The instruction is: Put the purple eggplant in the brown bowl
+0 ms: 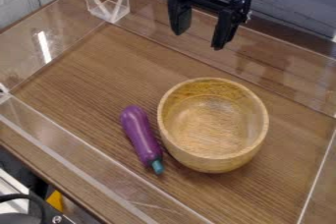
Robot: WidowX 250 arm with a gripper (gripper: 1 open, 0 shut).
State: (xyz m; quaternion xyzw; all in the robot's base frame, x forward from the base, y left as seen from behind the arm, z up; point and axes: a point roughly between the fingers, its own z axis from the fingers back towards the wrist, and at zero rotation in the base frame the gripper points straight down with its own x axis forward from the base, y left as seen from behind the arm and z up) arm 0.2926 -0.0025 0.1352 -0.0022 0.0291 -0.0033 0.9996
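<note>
Claw: at the top of the frame, right of centre, its black fingers (233, 24) pointing down; the claw (205, 31) stands wide apart, with bare wood showing between the two tips and nothing clamped in it
Arm: black, coming in from the top edge of the frame, its upper part cut off there
Purple eggplant: the purple eggplant (141, 140) lies on the desk in the lower part of the frame, left of centre; glossy, elongated, slightly curved
Eggplant direction: its rounded end points up the frame, its teal-blue stem tip (157, 167) down the frame and a little to the right
Brown bowl: the brown bowl (214, 155) sits upright to the right of the eggplant, in the lower part of the frame, right of centre; round, light brown, with a thick rim
Bowl contents: only its own bare wooden hollow shows inside
Eggplant to bowl: outside the bowl, just beside its left side; whether the two touch is hard to tell
Claw to bowl: the claw is farther up the frame, well apart from bowl and eggplant
Desk: brown wood (98, 81) with pale lines along its edges
Upper left: a small clear, wedge-like piece (109, 8) near the desk's far edge
Lower left corner: a black cable (29, 200) and something orange, partly cut off by the frame
</note>
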